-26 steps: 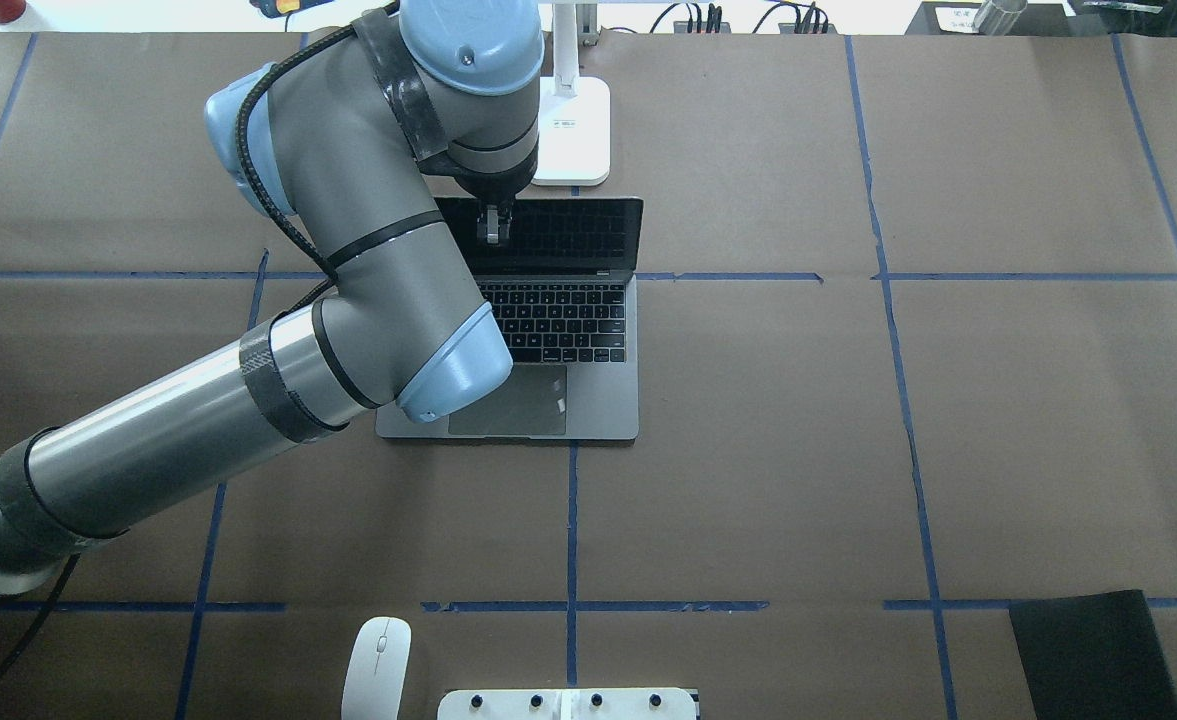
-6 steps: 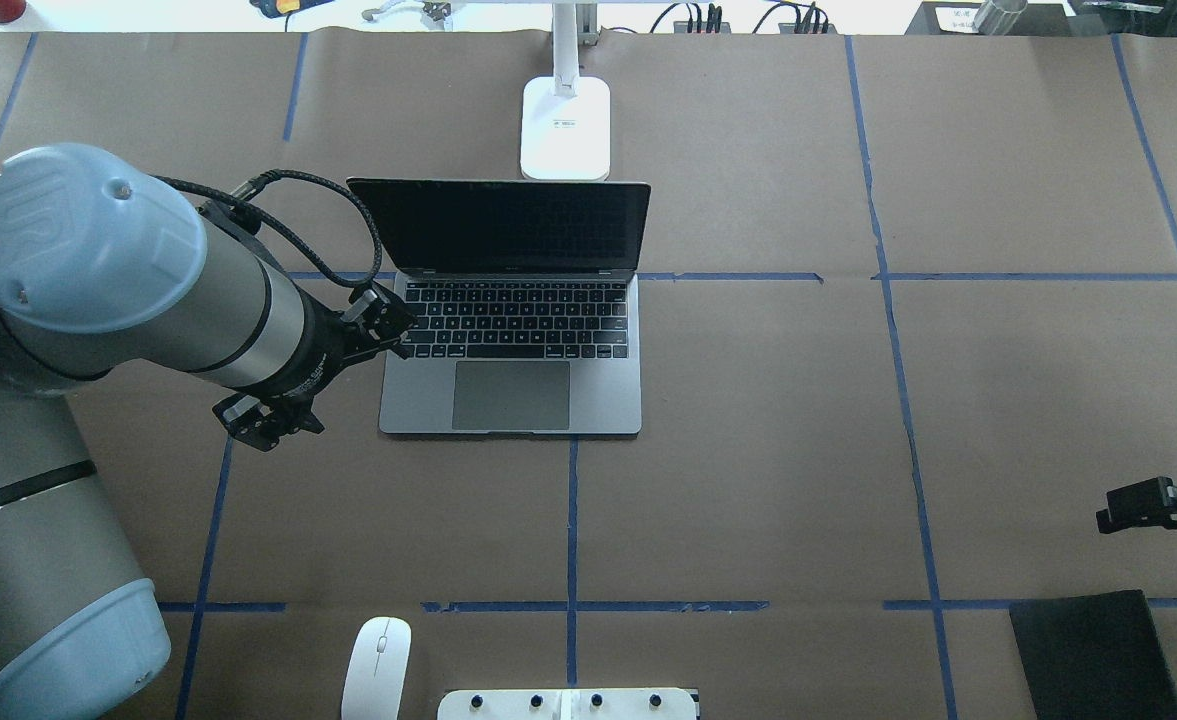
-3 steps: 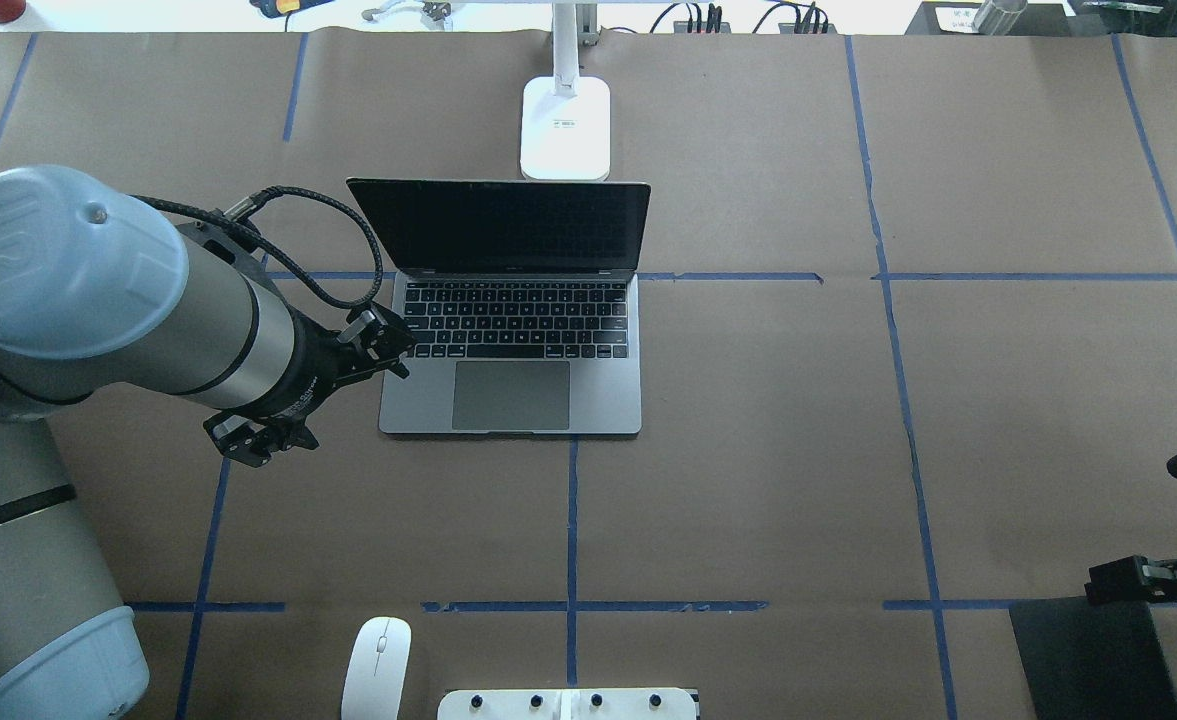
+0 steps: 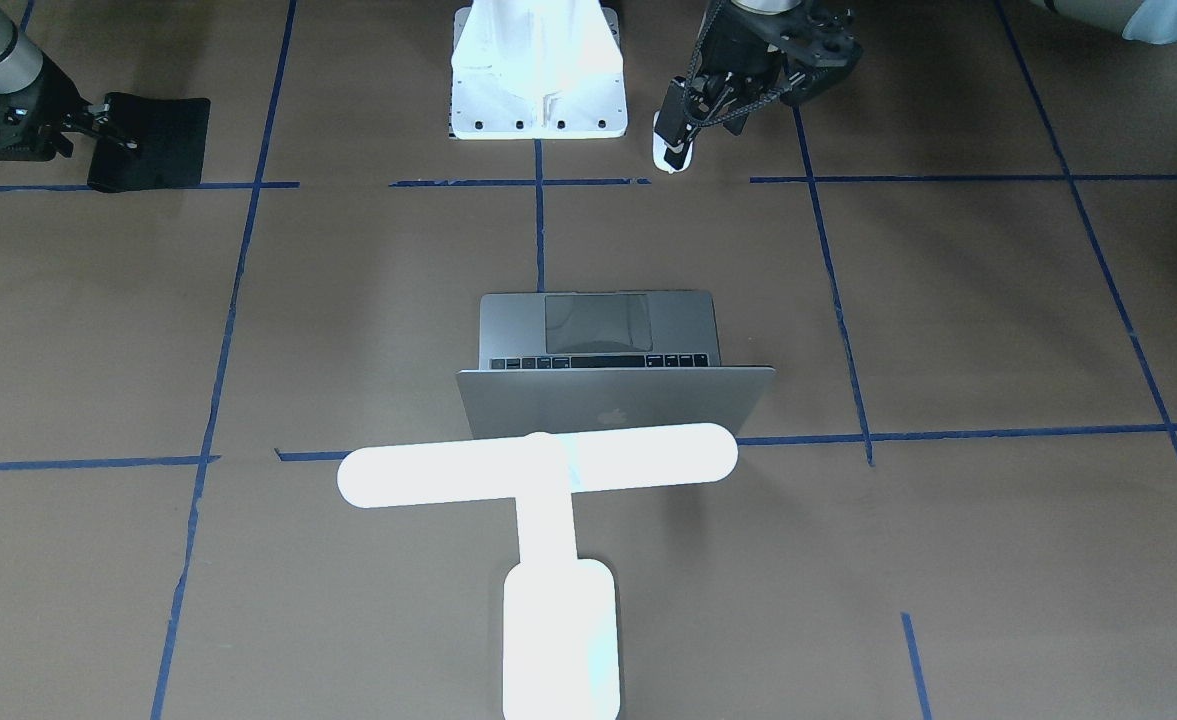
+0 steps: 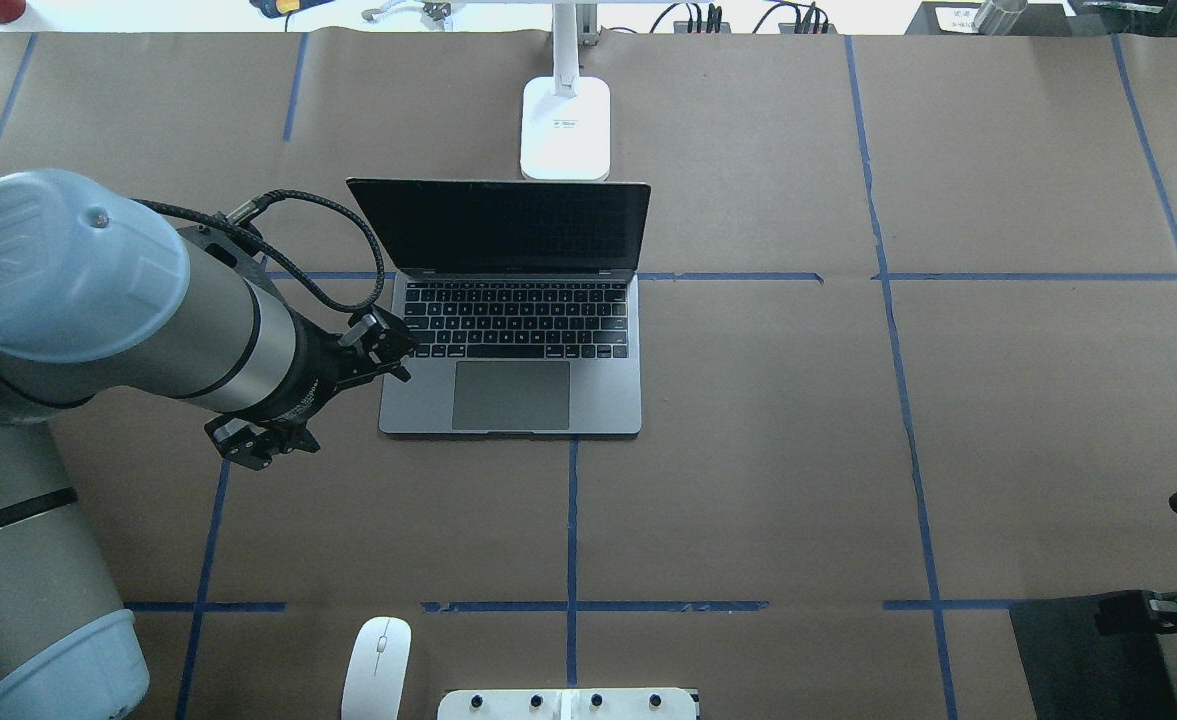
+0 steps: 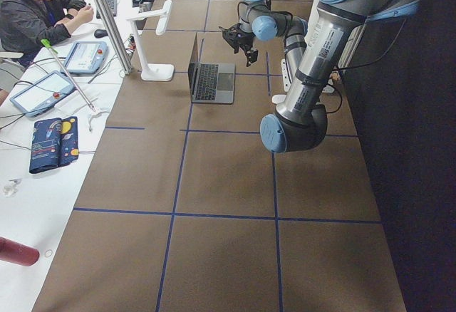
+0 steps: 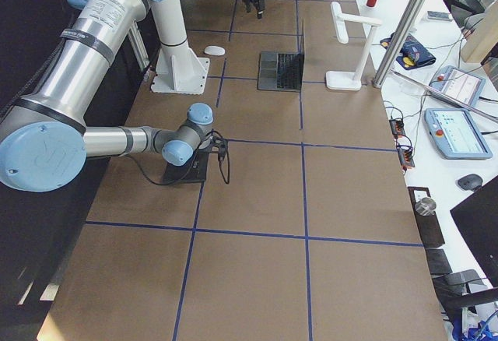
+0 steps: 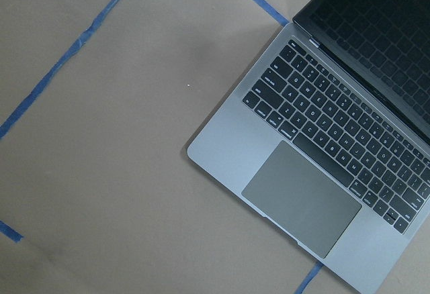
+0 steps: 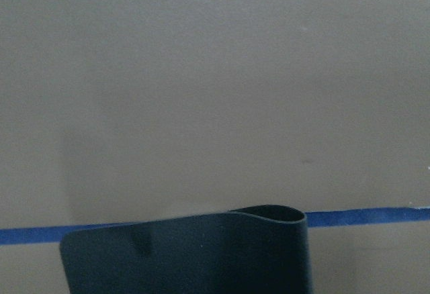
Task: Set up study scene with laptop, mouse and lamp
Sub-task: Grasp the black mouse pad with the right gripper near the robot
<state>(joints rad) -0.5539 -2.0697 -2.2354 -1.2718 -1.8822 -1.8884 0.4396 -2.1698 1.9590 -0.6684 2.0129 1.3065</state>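
The silver-grey laptop [image 5: 513, 395] stands open at mid-table, its dark screen facing the robot; the left wrist view shows its keyboard [image 8: 336, 139] from above. Behind it glows the white T-shaped lamp [image 4: 538, 465], whose base [image 5: 566, 130] sits near the far edge. The white mouse [image 5: 376, 665] lies alone near the robot's base. My left gripper [image 5: 313, 390] hovers above the table just left of the laptop; its fingers are open. My right gripper [image 5: 1143, 610] is low at the far edge of a black mat [image 5: 1068, 660]. The mat's edge [image 9: 181, 257] curls upward in the right wrist view.
A white bolted pedestal plate [image 5: 568, 703] sits at the near edge beside the mouse. Blue tape lines cross the brown paper cover. A person sits at a side bench [image 6: 43, 13] with tablets and cables beyond the lamp side.
The left arm has drawn back from the laptop screen to the laptop's left side and has hardly moved in the last half second. The right gripper has come in and dropped to the mat.
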